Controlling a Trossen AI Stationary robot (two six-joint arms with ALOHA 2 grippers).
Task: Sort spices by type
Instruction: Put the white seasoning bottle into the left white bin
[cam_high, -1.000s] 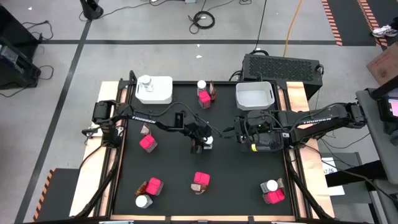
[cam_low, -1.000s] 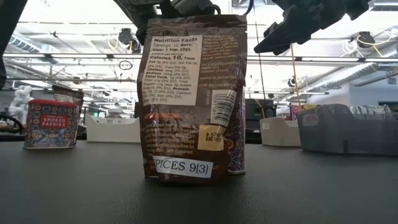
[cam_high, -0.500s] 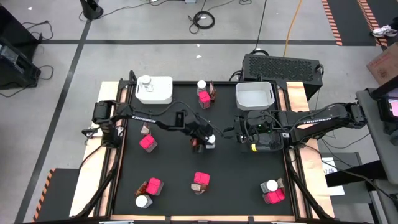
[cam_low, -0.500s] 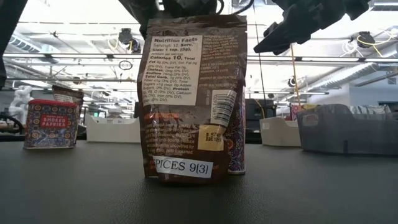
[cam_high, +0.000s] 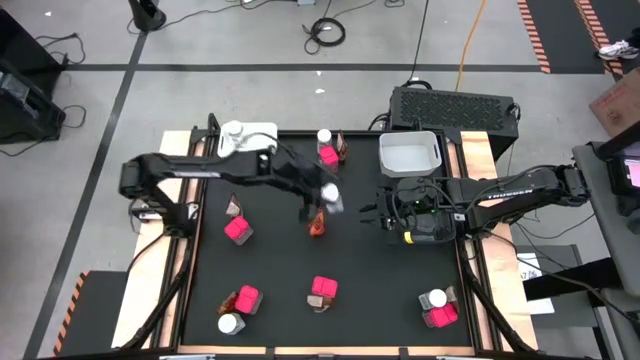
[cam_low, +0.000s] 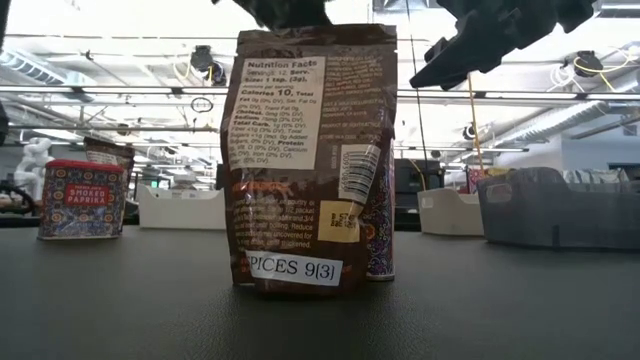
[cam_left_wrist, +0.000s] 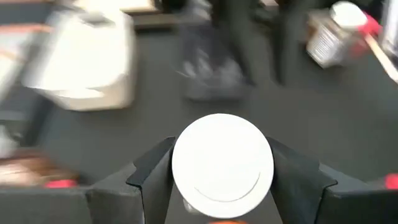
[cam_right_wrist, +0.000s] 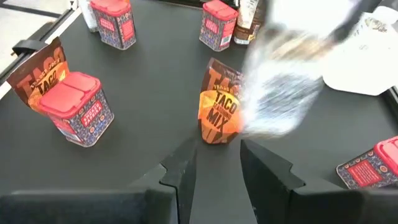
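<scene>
My left gripper hangs above the table's middle, shut on a small clear jar with a white cap. Just near of it an orange-brown taco-mix sachet stands upright on its bottom edge; it also shows in the right wrist view and another sachet fills the low view. My right gripper waits open to the right of the sachet, its fingers pointing at it. Pink boxes, jars and sachets stand in small groups around the table. My left gripper pinches the jar just below its white cap, one finger on each side. The fingers come from above, pointing down. The jar hangs upright and is lifted clear of the table.
A white bin at the far left holds a jar; another white bin at the far right shows nothing inside. Spice groups stand at the far middle, left, near left, near middle and near right.
My left gripper has risen from beside the sachet with the jar and moved toward the far edge, its arm lifting high over the table. The jar has come up off the table. The sachet stays standing where it was.
</scene>
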